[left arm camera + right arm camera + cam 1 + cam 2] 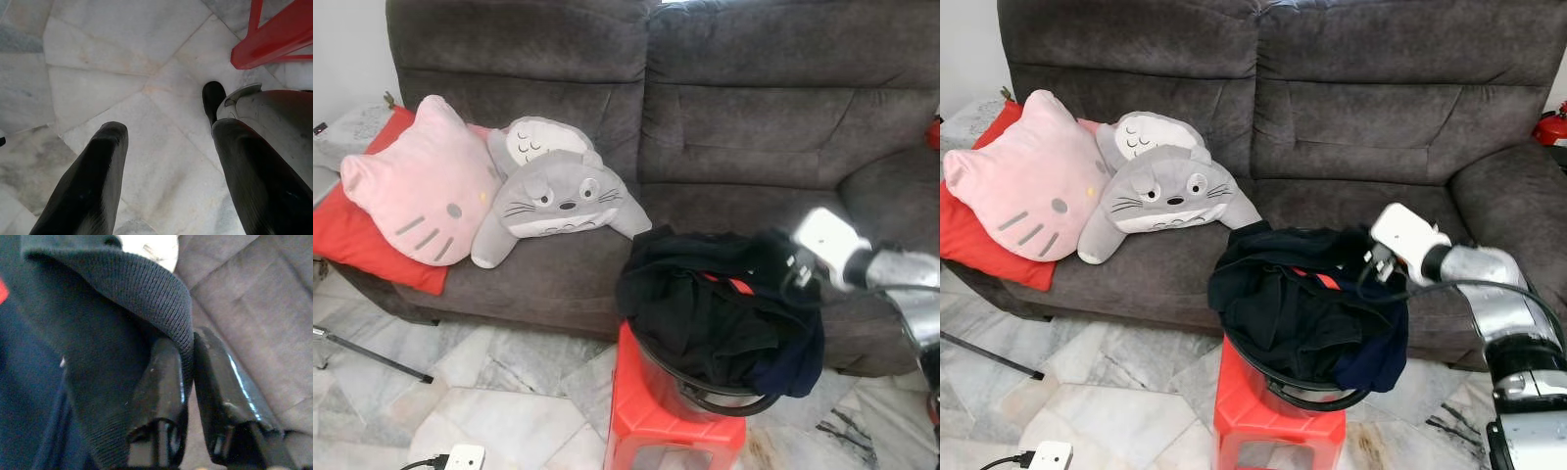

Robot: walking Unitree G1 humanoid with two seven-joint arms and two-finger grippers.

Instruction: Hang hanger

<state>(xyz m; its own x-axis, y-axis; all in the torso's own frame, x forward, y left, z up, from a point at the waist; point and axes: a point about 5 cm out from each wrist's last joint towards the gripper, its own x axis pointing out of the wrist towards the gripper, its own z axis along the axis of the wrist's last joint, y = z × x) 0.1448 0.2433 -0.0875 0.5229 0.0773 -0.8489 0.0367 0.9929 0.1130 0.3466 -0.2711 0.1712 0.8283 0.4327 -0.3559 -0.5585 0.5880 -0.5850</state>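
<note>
A dark grey fabric sofa (705,127) spans the back of the scene, standing on a pale marble tile floor (499,392). On the sofa's left end lies a red cushion (357,240), with a pink cat-face pillow (416,186) resting on it. Just beside the pillow sprawls a grey plush creature with whiskers (558,201), touching the pillow's edge.

In front of the sofa stands a red plastic stool (651,416). On it sits a round black basket (724,397), heaped with dark clothes (705,313) in black and navy that spill over the rim. A small strip of red (736,285) shows among the clothes; whether it is the hanger cannot be told.

The silver right arm reaches in from the right, and the right gripper (188,382) sits at the right edge of the pile. Its two black fingers (161,382) are clenched on a fold of dark ribbed knit fabric (122,308), with grey sofa upholstery behind.

The left gripper (168,161) hangs low over the floor, its fingers spread wide apart with nothing between them, near a foot of the red stool.

The left gripper's white housing shows above the floor at the lower left.
</note>
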